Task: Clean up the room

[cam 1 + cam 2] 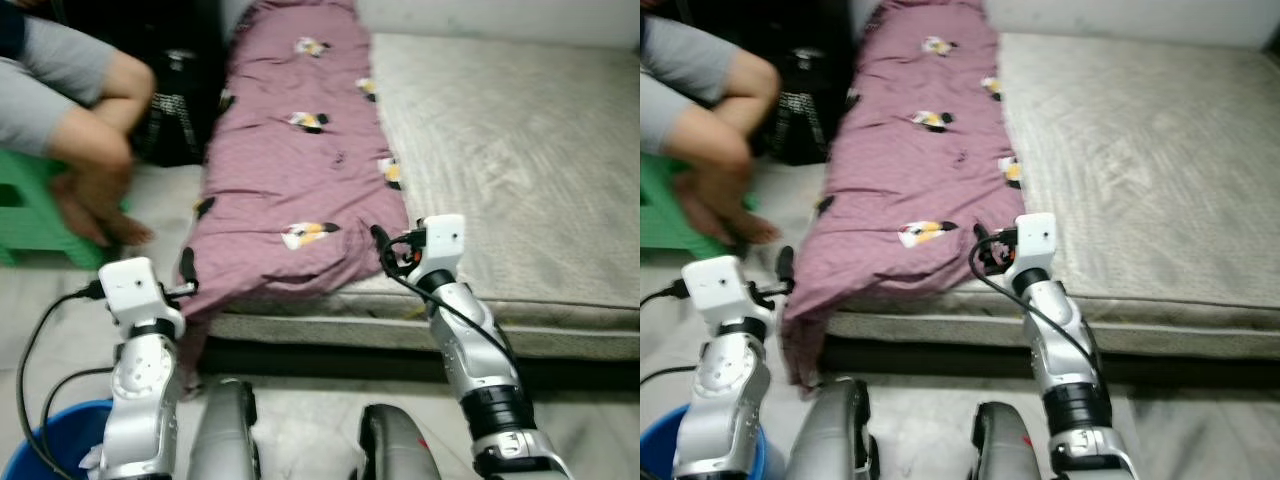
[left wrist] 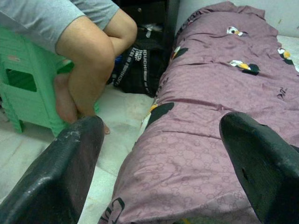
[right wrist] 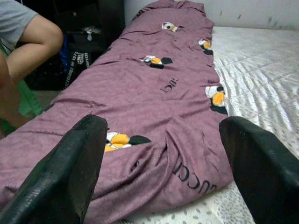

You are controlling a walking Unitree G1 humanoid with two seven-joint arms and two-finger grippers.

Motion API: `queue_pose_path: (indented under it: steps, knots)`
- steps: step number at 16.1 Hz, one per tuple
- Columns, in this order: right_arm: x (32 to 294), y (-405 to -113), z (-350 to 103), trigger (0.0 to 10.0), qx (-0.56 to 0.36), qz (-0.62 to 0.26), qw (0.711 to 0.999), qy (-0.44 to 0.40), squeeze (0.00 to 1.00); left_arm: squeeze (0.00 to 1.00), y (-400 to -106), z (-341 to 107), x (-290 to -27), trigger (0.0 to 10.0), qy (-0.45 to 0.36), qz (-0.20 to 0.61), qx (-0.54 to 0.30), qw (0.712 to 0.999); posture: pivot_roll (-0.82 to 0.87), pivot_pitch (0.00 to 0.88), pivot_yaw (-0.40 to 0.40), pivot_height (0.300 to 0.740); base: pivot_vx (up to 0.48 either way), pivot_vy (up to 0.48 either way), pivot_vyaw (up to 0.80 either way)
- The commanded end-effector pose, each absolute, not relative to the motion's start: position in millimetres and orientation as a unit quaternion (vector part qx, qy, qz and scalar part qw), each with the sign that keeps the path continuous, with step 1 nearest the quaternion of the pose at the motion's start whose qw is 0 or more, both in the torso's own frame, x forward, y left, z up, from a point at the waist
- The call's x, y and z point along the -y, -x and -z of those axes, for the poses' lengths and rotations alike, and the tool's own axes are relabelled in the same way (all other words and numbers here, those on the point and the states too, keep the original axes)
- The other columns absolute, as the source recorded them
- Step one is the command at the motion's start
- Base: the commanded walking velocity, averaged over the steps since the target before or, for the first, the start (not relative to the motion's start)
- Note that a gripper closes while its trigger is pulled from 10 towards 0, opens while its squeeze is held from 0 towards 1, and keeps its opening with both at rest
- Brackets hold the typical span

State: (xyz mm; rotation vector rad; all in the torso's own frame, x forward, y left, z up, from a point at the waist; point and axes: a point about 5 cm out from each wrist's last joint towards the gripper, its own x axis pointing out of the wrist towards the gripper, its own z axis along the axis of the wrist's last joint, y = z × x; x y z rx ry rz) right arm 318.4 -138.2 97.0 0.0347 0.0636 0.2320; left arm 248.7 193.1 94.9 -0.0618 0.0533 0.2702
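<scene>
Purple blanket lies as a long strip along the left side of the mattress, near end spilling over the mattress edge toward the floor. Left gripper sits at the hanging near-left corner, right gripper at the near-right corner on the mattress top; both have fingers spread wide, nothing held, cloth between them in each wrist view. Step in hand looks like a two-corner grab to fold or lift the blanket. To do it well: push each gripper down until cloth sits deep between the fingers, close on the hem rather than a loose wrinkle, lift both ends level. Person's legs and green stool sit close on the left, so keep the left arm's swing tight
</scene>
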Motion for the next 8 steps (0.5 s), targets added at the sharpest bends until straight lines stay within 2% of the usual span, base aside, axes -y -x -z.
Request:
queue_pose_path:
  steps: [1,5,7,8]
  knots:
    - [139.7,-319.0,-99.8,10.0,-0.028,-0.111,0.993,-0.021,0.00,0.00,-249.0,-95.8,-192.5,10.0,0.033,-0.134,-0.028,0.990,-0.03,0.065,-0.034,0.637,0.000,0.000,0.00]
    - [139.8,-319.0,-99.6,10.0,-0.029,-0.111,0.993,-0.022,0.00,0.00,-249.9,-95.6,-190.6,10.0,0.041,-0.121,-0.027,0.991,-0.03,0.066,-0.036,0.587,0.000,0.000,0.00]
    - [139.9,-319.2,-99.6,10.0,-0.030,-0.111,0.993,-0.022,0.00,0.00,-249.7,-96.8,-189.1,10.0,0.043,-0.113,-0.023,0.992,-0.03,0.066,-0.036,0.582,0.000,0.000,0.00]
    - [140.0,-319.3,-99.4,10.0,-0.030,-0.111,0.993,-0.022,0.00,0.00,-249.5,-97.2,-188.5,10.0,0.045,-0.108,-0.021,0.993,-0.03,0.066,-0.036,0.582,0.304,0.000,0.00]
